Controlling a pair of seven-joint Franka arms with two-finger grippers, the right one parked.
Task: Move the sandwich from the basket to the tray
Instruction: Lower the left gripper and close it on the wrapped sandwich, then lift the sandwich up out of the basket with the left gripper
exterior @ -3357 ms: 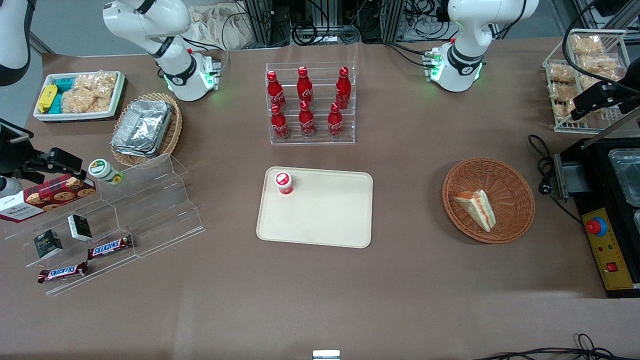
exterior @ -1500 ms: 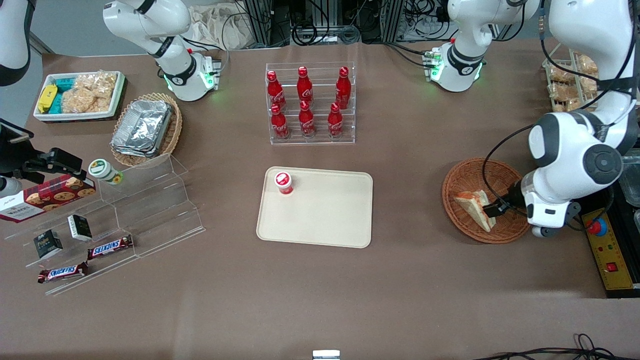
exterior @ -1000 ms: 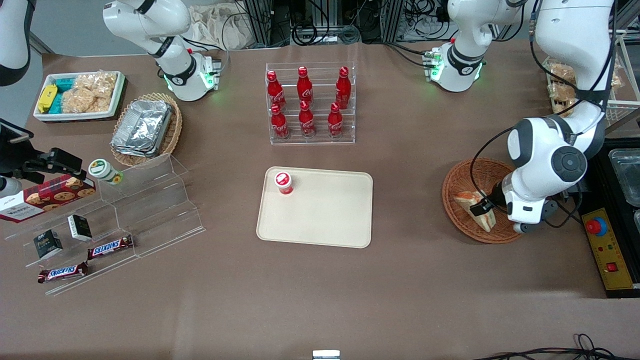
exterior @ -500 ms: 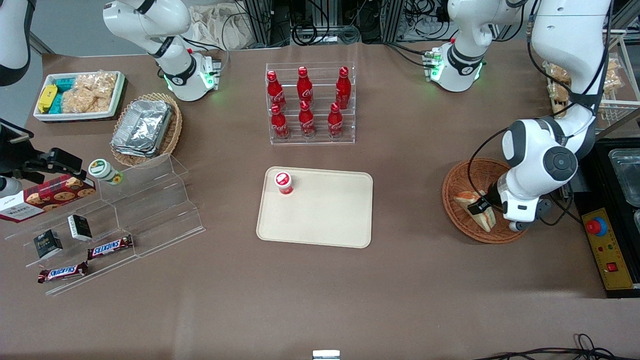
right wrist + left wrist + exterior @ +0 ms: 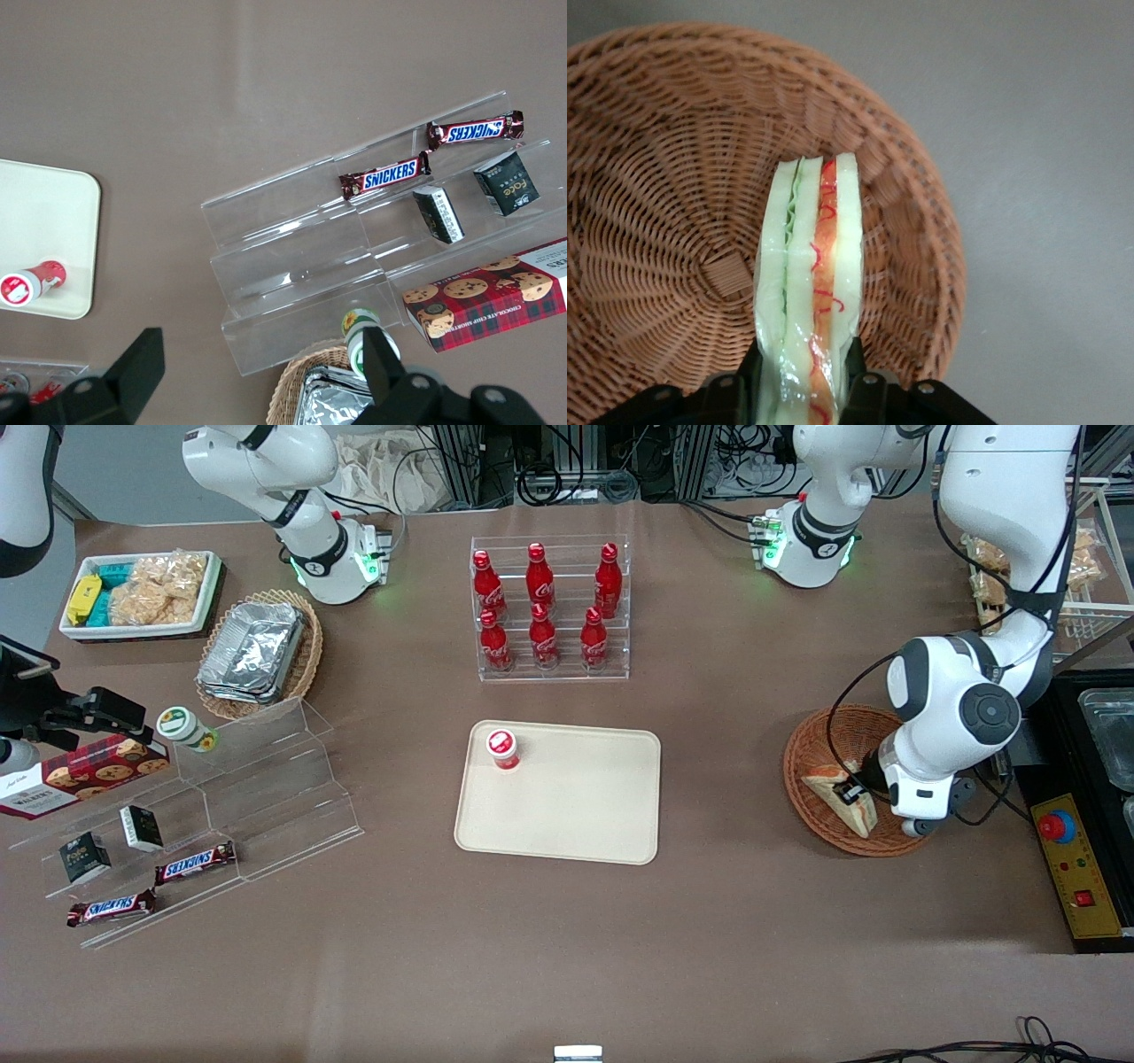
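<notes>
The sandwich (image 5: 833,795) sits in the round wicker basket (image 5: 813,755), toward the working arm's end of the table. In the wrist view the sandwich (image 5: 808,292) stands on edge above the woven bowl (image 5: 664,221), its layers showing as stripes: pale bread, green, bread again, then an orange-red band. A clear wrapper glints over its end nearest the camera.

The gripper (image 5: 852,790) is down inside the basket, clamped on the sandwich. The wrist view shows the gripper (image 5: 803,390) with one dark finger (image 5: 749,382) pressed against the green-side slice and the other against the orange-side slice (the bread bulges slightly between them). Whether the sandwich touches the wicker or is just clear of it I cannot tell.

The cream tray (image 5: 585,806) lies flat near the middle of the table, well apart from the basket, toward the parked arm's end from it. A small red-capped cup (image 5: 502,748) stands on the tray in the corner farther from the front camera.

Farther from the front camera than the tray, a clear rack (image 5: 551,607) holds six red bottles in two rows. Toward the parked arm's end there is a stepped clear stand (image 5: 257,779) with two chocolate bars (image 5: 195,862), small dark boxes and a red cookie box (image 5: 84,772) on it. Near that stand is an oval basket of foil trays (image 5: 257,651), and a white bin of bagged snacks (image 5: 142,593).
</notes>
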